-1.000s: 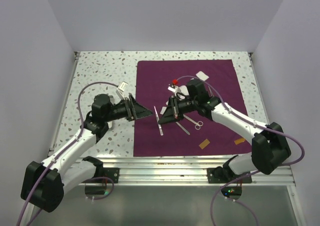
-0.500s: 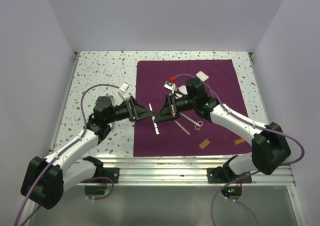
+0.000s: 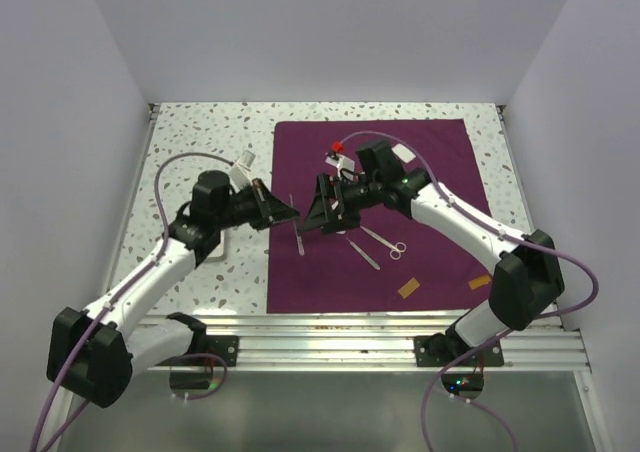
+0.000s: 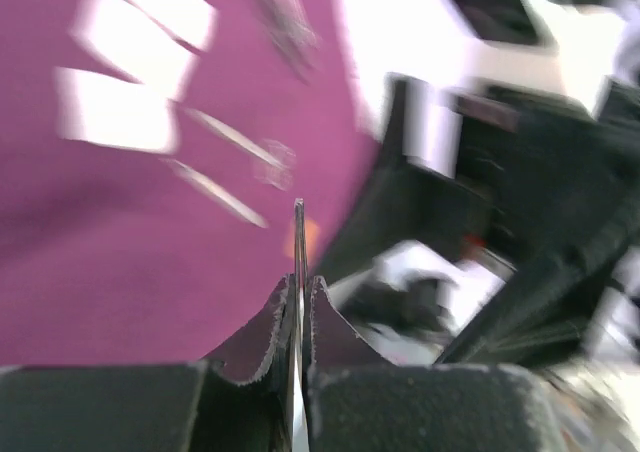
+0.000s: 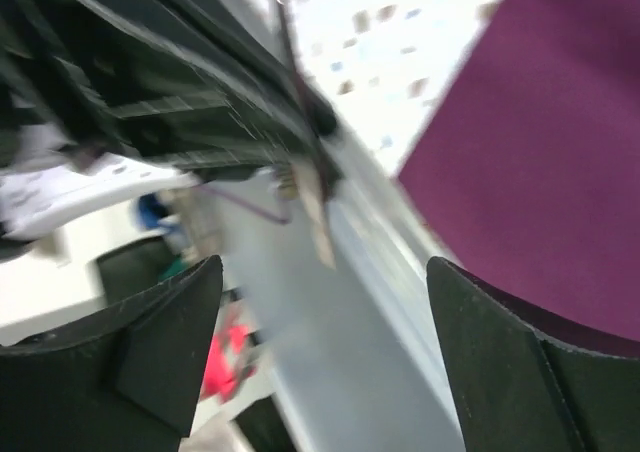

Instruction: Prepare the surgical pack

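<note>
Left wrist view: left gripper (image 4: 298, 294) is pinched narrow on a thin steel strip (image 4: 299, 240), long axis pointing straight ahead. Just beyond its tip, over the cloth (image 3: 440, 187), the right gripper (image 3: 316, 218) stands wide open.

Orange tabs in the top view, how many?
2. One tab lies on the purple cloth near its front edge; the other tab sits toward its front right corner. More may be hidden.
</note>
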`<state>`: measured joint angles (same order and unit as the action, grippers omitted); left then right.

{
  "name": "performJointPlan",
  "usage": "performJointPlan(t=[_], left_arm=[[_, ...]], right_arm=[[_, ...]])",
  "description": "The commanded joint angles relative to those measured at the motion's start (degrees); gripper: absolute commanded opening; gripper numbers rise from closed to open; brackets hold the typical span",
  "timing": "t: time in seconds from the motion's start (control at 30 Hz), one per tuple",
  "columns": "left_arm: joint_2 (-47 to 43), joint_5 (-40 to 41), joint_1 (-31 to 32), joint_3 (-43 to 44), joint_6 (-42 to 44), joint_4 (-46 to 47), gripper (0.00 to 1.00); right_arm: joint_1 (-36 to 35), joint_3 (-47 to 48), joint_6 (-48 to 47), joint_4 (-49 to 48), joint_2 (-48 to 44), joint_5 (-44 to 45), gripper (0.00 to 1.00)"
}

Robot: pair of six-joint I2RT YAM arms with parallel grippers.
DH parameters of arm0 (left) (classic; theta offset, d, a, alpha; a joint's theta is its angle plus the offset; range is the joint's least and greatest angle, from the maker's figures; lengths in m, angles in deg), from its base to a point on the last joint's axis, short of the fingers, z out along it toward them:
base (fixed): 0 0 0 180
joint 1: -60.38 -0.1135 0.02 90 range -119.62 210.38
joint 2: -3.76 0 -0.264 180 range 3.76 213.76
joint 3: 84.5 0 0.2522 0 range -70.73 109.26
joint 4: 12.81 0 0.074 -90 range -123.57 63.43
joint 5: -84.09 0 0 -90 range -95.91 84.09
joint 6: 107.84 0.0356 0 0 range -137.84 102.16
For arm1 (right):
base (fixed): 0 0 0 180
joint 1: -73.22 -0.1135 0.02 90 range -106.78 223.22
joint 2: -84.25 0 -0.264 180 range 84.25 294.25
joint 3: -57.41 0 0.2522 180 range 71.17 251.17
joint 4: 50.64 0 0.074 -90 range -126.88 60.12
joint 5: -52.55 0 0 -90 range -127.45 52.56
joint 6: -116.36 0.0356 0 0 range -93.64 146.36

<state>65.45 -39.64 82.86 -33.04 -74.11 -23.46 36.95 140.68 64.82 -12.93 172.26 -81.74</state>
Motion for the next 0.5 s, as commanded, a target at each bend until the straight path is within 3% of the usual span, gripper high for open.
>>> performJointPlan(t=[0.0,0.1,0.23,0.33,0.47], left_arm=[[3.9,22.3,-1.9,14.6,21.0,-37.4,0.00],[8.5,37.4,-3.5,21.3,26.5,-48.6,0.00],[15.7,53.2,-6.1,26.7,28.9,-56.5,0.00],[22.8,61.7,-7.3,28.0,29.2,-59.4,0.00],[27.3,66.8,-8.7,27.5,32.0,-54.5,0.00]], right_arm=[[1.0,8.3,-15.0,24.6,1.1,19.7,0.87],[1.3,11.9,-18.7,31.1,3.2,32.1,0.86],[2.6,13.6,-21.1,33.5,5.0,41.2,0.86],[5.7,13.0,-21.4,32.6,5.0,38.5,0.86],[11.1,10.4,-19.4,29.6,4.7,34.2,0.86]])
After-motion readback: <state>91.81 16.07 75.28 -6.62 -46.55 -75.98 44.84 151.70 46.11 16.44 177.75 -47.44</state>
